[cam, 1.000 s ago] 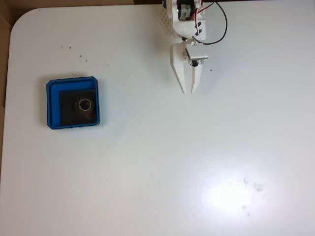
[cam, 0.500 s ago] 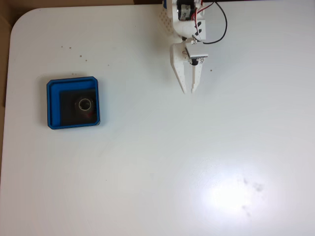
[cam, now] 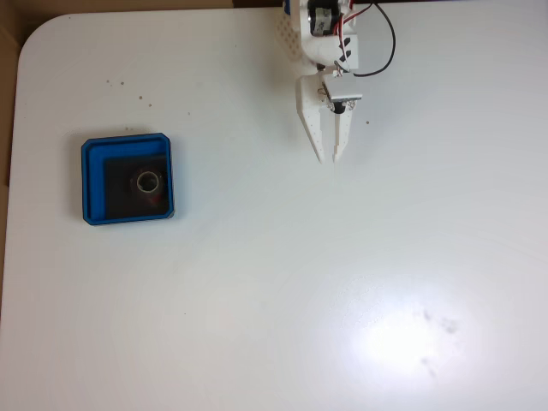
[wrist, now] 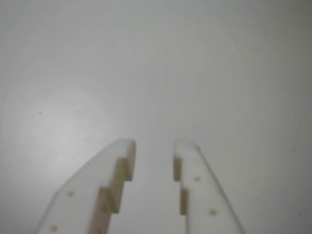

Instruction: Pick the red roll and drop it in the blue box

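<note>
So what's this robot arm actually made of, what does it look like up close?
It looks like white plastic. The hand ends in two tapering white fingers with stepped inner edges and small round holes. Farther up in the fixed view sit a black motor block, red wires and a looping black cable.

A white table (cam: 257,282) with a smooth, slightly glossy top is seen from above in the fixed view; its upper left corner is rounded. A bright patch of reflected light (cam: 394,338) is cast on the surface at the lower right, with a few faint smudges (cam: 437,324) beside it. Small dark specks (cam: 128,90) are scattered near the upper left. Beyond the left and top edges, a brown surface (cam: 7,103) is visible. In the wrist view, plain pale table (wrist: 156,73) is shown, unevenly lit.
</note>
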